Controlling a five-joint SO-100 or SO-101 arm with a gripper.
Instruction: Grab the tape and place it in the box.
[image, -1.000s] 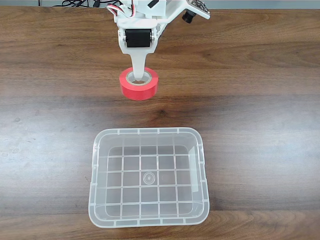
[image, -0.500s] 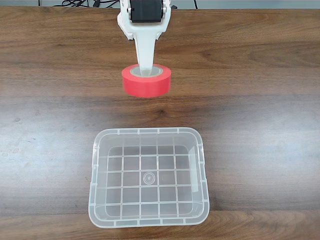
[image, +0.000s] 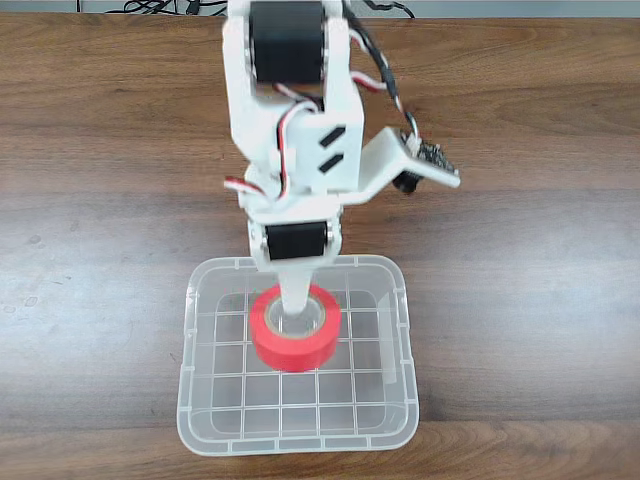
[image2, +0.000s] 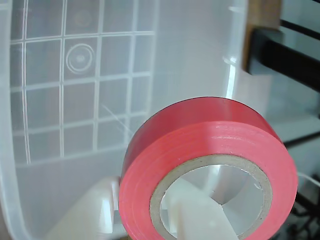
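On the brown wooden surface (image: 520, 250) stands one box (image: 195, 400), at the near edge in the fixed view, and above it hangs one white arm. The hand (image: 296, 318) points down over the box's far half, holding the single tape (image: 296, 345): one white finger (image: 295, 290) passes through the roll's core ring and the roll hangs around it, above the grid bottom and not resting on it. In the wrist view the tape (image2: 200, 140) sits close to the lens, white finger (image2: 200, 220) inside its grey-beige ring, a second white part (image2: 95, 210) just outside the roll at the left, the box (image2: 45, 110) floor beyond. Black cables (image: 160, 6) lie past the far edge of the surface.
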